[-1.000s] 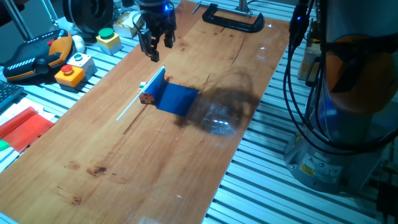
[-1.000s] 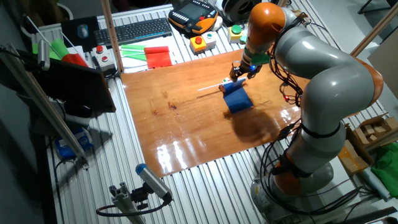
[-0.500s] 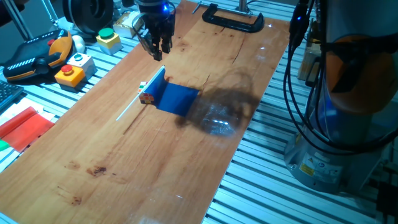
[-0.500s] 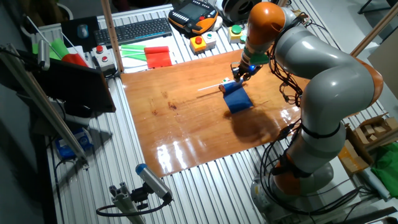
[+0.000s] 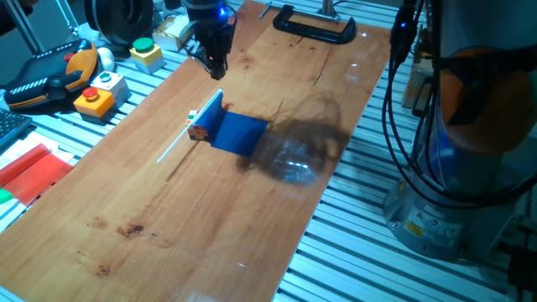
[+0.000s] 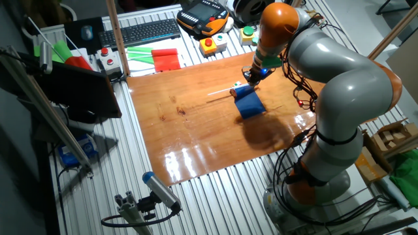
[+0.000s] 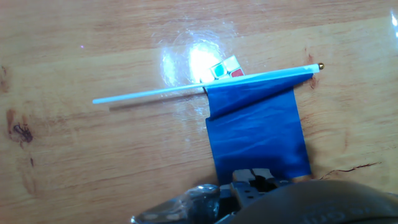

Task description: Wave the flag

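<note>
The flag lies on the wooden table (image 5: 168,218): a royal-blue cloth (image 5: 236,131) on a thin white stick (image 5: 178,143). It leans against a small multicoloured cube (image 5: 198,132). My gripper (image 5: 216,67) hangs above the table just beyond the stick's far end, fingers together and holding nothing. The other fixed view shows the gripper (image 6: 251,77) above the cloth (image 6: 248,104) and the cube (image 6: 234,93). The hand view looks down on the cloth (image 7: 255,130), the stick (image 7: 155,93) and the cube (image 7: 226,68), with my fingertips (image 7: 255,179) at the bottom edge.
A black clamp (image 5: 315,25) sits at the table's far end. Button boxes (image 5: 96,92) and a teach pendant (image 5: 42,75) stand left of the table. A red flat sheet (image 5: 29,172) lies at the left edge. The arm's base (image 5: 453,168) and cables stand at the right.
The gripper's fingers have closed from open to together, holding nothing. The gripper stayed roughly in place above the table. The flag and cube have not moved.
</note>
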Tool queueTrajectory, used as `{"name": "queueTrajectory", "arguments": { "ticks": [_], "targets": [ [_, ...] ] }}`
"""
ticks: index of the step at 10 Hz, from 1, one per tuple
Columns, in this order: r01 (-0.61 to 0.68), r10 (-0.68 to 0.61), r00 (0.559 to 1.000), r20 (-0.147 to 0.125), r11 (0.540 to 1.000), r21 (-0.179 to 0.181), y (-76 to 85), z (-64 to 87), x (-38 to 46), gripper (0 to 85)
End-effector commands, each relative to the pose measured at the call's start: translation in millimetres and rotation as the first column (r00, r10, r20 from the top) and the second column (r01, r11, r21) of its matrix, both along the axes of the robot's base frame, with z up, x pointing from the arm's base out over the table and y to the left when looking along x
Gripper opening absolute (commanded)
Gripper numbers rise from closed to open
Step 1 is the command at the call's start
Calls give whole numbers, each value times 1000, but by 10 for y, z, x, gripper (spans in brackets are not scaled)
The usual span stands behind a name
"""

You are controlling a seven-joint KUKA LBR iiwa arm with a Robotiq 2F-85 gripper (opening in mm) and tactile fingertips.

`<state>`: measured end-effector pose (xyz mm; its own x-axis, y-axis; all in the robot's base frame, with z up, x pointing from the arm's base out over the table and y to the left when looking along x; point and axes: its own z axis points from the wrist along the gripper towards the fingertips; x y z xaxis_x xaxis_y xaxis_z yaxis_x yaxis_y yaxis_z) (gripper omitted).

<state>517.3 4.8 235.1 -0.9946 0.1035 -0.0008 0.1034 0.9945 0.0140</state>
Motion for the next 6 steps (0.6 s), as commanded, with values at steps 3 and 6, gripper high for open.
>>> {"name": "queueTrajectory", "arguments": {
  "ticks": [3, 6],
  "targets": [
    [37, -37, 999, -5, 999, -5, 53, -83, 66, 7],
    [112, -112, 994, -11, 994, -4, 146, -252, 209, 7]
  ]
}}
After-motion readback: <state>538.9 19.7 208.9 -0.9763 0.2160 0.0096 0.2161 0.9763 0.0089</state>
